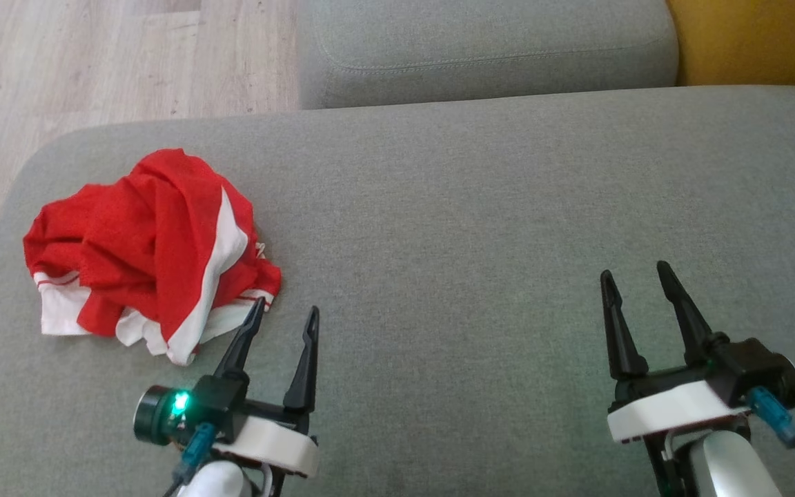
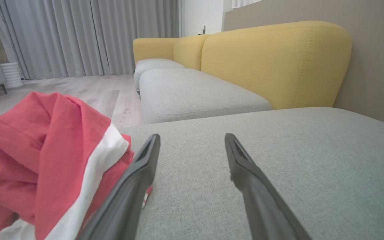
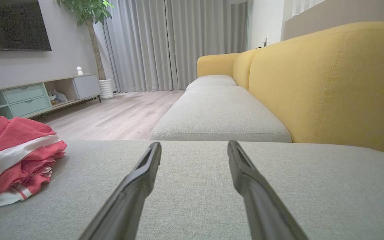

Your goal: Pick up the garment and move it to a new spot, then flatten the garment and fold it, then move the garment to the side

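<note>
Left wrist view: garment partly off-frame

Your left pincer sits low over the grey sofa seat, its 2 dark fingers spread wide with nothing between them. The crumpled red-and-white garment lies right beside the finger at the view's left; you cannot tell whether they touch. Beyond stand a yellow backrest, wooden floor and grey curtains.
</note>
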Robot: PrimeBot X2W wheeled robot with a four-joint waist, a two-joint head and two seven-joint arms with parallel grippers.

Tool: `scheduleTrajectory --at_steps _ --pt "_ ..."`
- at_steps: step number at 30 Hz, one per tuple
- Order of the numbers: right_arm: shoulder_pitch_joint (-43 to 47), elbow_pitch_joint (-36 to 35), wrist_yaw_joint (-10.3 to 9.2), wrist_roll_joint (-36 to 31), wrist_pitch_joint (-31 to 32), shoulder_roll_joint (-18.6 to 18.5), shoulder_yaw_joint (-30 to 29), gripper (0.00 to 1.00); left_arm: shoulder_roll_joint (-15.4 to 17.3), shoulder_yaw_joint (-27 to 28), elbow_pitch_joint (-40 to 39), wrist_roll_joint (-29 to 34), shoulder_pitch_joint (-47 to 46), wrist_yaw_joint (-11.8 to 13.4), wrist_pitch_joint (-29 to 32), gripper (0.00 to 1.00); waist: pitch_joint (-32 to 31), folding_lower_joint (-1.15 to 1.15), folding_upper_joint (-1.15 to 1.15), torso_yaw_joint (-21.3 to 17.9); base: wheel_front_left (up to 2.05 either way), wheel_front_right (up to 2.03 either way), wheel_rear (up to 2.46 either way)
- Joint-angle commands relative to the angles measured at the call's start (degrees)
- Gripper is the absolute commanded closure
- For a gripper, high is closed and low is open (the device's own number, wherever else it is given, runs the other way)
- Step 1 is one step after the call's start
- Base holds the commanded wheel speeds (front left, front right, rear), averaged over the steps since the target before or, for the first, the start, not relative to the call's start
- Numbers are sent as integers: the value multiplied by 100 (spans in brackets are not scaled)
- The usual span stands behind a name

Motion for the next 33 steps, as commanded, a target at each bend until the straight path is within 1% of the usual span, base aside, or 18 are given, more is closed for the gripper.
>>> scheduleTrajectory --at_steps 1,5,9,14,15,22,30,33 --pt "-157 -176 -4 -175 -96 -44 174 0 -1 233 -158 189 -203 -32 -97 0 -2 0 0 7 0 0 0" --pt "-139 -150 -4 -116 -101 -44 187 0 -98 389 -176 295 -195 -130 -102 0 -21 0 0 88 0 0 0" --pt "-111 -131 -4 -44 -101 -44 254 0 -156 542 -177 385 -156 -204 -102 0 -57 0 0 278 0 0 0" --pt "-55 -114 -4 7 -101 -44 372 0 -174 716 -161 488 -86 -272 -102 0 -128 0 0 636 0 0 0" --pt "-40 -105 -4 33 -101 -44 433 0 -167 794 -152 516 -53 -291 -102 0 -159 0 0 789 0 0 0" --pt "-3 -93 -4 99 -101 -44 661 0 -142 1015 -147 608 60 -332 -102 0 -237 0 0 1298 0 0 0" --pt "59 -128 -4 182 -101 -44 809 0 -175 1142 -152 692 162 -383 -102 0 -270 0 0 1801 0 0 0" --pt "69 -139 -4 204 -101 -44 832 0 -176 1172 -161 716 187 -387 -102 0 -276 0 0 1898 0 0 0"
